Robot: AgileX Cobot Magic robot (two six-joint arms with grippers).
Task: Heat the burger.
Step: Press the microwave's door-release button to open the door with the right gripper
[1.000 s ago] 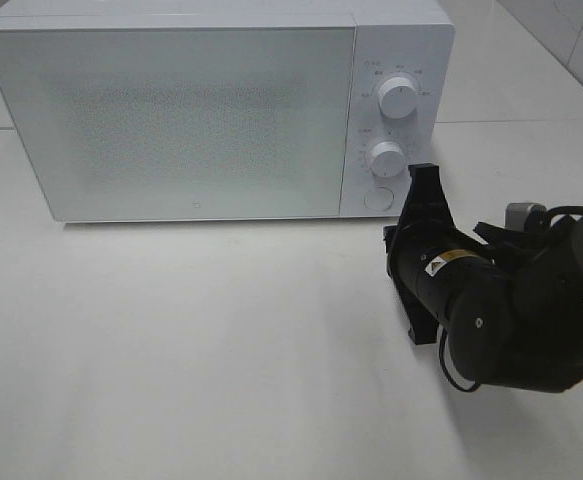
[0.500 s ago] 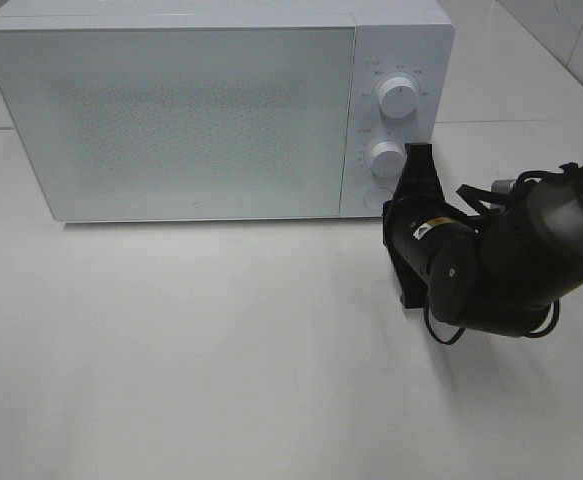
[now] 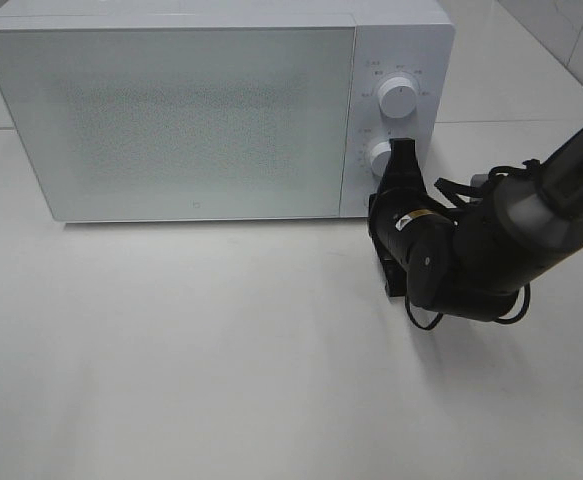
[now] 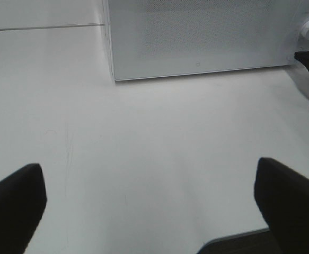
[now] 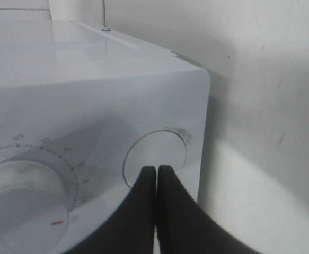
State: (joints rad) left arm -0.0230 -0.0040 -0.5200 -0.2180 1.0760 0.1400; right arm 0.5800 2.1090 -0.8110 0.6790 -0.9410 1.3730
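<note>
"At the microwave [image 3: 221, 18] front, what is your right pincer [image 5: 157, 170] doing?"

"Its tips are pressed together with nothing between them. They point at the round button [image 5: 157, 148] beside the lower knob [image 5: 21, 185]. If they touch it, I cannot tell. My left pincer [image 4: 149, 190] hangs spread wide over the table [image 4: 143, 132]."

"And the burger?"

"I do not see it. The door [image 3: 181, 120] is shut and frosted, so perhaps it is inside."

"What can go wrong?"

"If my tips slide off-centre, they may miss the button or bump the knob and change its setting."

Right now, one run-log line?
right tool: shut, tips at round button of microwave | left tool: open, over table | door: closed | burger: not in view
</note>
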